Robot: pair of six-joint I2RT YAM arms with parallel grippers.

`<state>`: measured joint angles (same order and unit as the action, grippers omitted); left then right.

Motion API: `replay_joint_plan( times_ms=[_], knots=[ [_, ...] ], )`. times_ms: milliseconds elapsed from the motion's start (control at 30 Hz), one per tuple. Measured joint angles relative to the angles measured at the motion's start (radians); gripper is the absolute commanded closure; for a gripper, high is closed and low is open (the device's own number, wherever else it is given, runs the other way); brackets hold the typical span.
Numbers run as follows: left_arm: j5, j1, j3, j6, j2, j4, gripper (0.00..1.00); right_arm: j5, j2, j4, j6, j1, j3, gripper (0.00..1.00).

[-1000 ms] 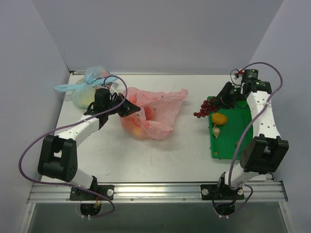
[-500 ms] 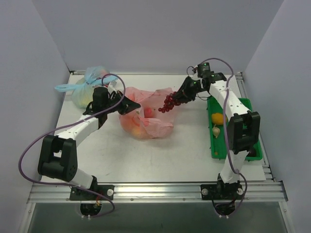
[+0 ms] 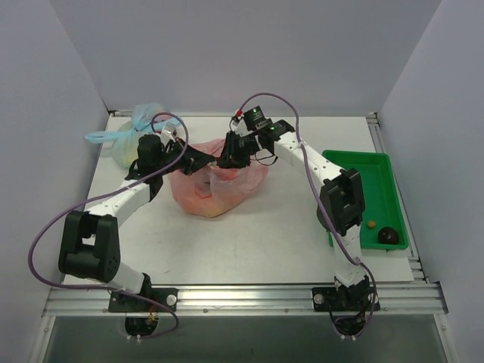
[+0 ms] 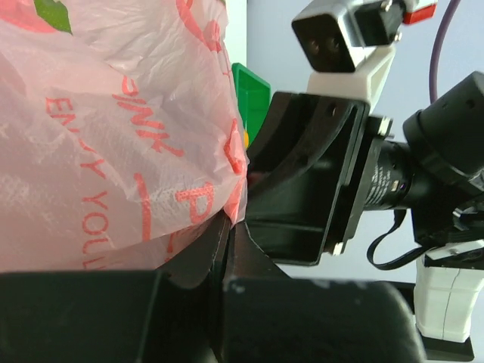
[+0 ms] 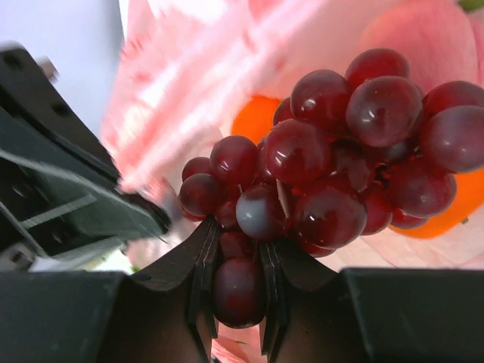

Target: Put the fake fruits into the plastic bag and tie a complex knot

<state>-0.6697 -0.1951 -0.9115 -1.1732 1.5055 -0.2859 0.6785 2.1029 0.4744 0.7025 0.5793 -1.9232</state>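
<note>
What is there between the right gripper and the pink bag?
The grape bunch: the right gripper is shut on one grape, with the pink bag behind it. The right wrist view shows this.

Overhead, close wrists — shared plastic bag (image 3: 203,197)

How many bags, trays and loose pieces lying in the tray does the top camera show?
Bags: 2, the pink plastic bag and the pale blue bag
Trays: 1, the green tray
Pieces in tray: 2, small orange piece, dark round piece
Total: 5
</note>
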Motion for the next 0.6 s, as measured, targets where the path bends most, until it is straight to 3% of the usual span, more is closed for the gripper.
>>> replay_joint_plan(
  times_ms=[67, 133, 167, 200, 300, 400, 600],
  knots=[
    [-0.003, 0.009, 0.011, -0.007, 0.0, -0.013, 1.0, 0.024, -0.001, 0.001, -0.046, 0.01, 0.024, 1.0],
    [-0.01, 0.012, 0.024, -0.018, 0.0, -0.029, 1.0, 0.055, -0.001, 0.01, -0.111, 0.021, 0.043, 0.88],
    [-0.014, 0.013, 0.031, -0.021, 0.0, -0.037, 1.0, 0.066, -0.001, 0.017, -0.146, 0.025, 0.05, 0.77],
    [-0.019, 0.014, 0.038, -0.022, 0.0, -0.044, 1.0, 0.077, -0.001, 0.023, -0.177, 0.03, 0.055, 0.5],
    [-0.037, 0.017, 0.053, -0.026, 0.0, -0.063, 1.0, 0.097, -0.001, 0.041, -0.24, 0.037, 0.069, 0.1],
    [-0.058, 0.032, 0.06, -0.025, 0.0, -0.075, 1.0, 0.096, -0.001, 0.063, -0.293, 0.032, 0.074, 0.02],
    [-0.097, 0.048, 0.092, -0.003, -0.003, -0.092, 1.0, 0.081, -0.018, 0.137, -0.397, -0.049, 0.07, 0.01]
  ],
)
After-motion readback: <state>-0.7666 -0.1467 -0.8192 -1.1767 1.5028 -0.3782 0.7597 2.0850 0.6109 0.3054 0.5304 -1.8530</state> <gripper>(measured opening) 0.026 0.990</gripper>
